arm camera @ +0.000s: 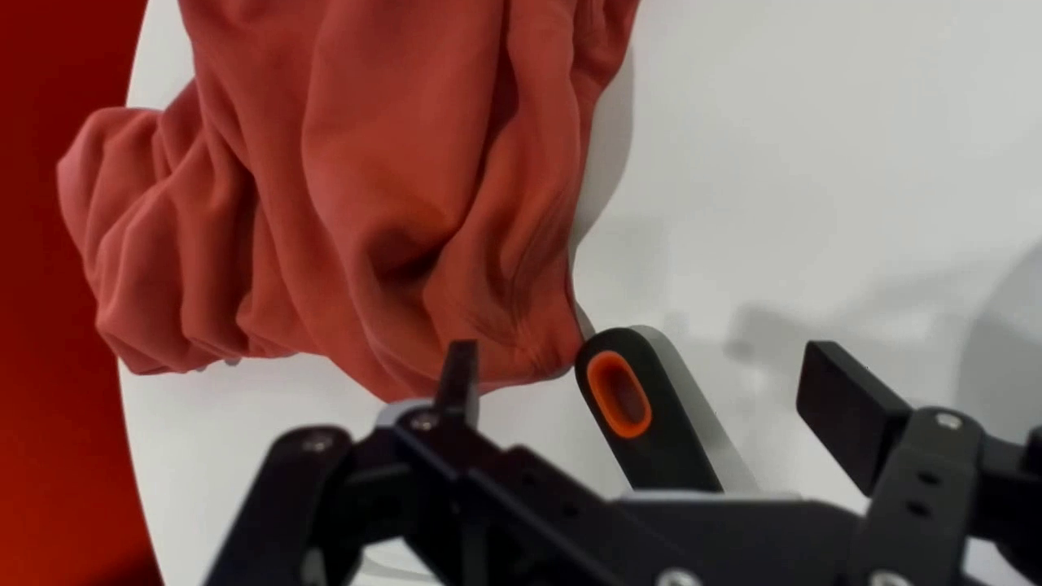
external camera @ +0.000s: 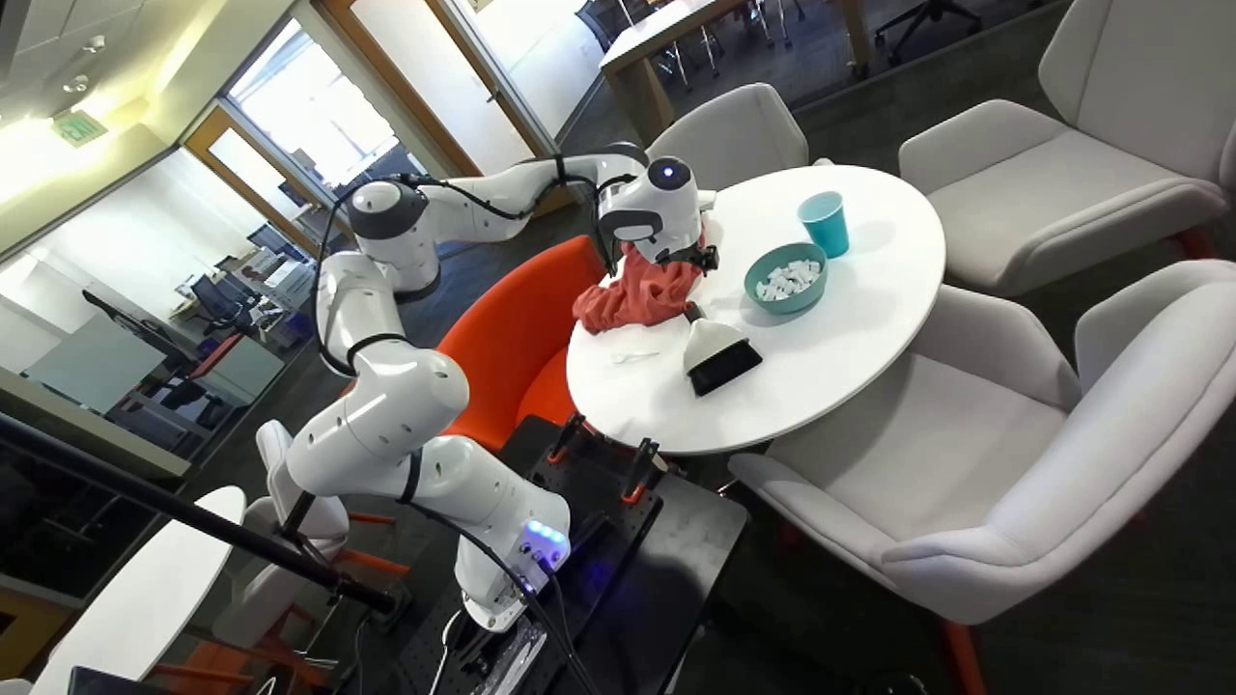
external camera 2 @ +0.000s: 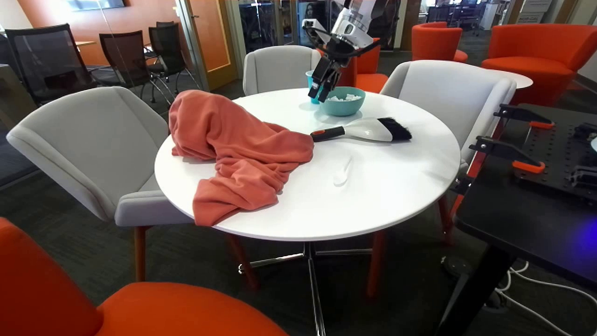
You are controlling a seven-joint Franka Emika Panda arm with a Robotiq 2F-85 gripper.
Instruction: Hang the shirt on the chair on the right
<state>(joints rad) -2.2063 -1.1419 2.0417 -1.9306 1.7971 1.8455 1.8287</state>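
The red shirt [external camera: 642, 292] lies crumpled on the round white table; in an exterior view it shows fully [external camera 2: 242, 154], with one end at the table edge. My gripper [external camera: 690, 259] is open and empty above the table; it also shows in an exterior view [external camera 2: 318, 95]. In the wrist view, the gripper [arm camera: 641, 356] has its jaws wide apart, with the shirt [arm camera: 391, 163] mostly ahead and left of them. Chairs stand around the table: grey [external camera: 956, 444], grey [external camera: 1043, 183], grey [external camera 2: 88, 149] and orange [external camera: 517, 328]. I cannot tell which is "on the right".
A brush [external camera 2: 368, 129] lies beside the shirt; its black handle [arm camera: 667, 456] shows between the jaws. A white spoon [external camera 2: 343, 172], a teal bowl [external camera: 787, 278] with white pieces and a blue cup [external camera: 824, 222] stand or lie on the table [external camera: 850, 357]. Clamps [external camera: 640, 471] sit at the robot's bench.
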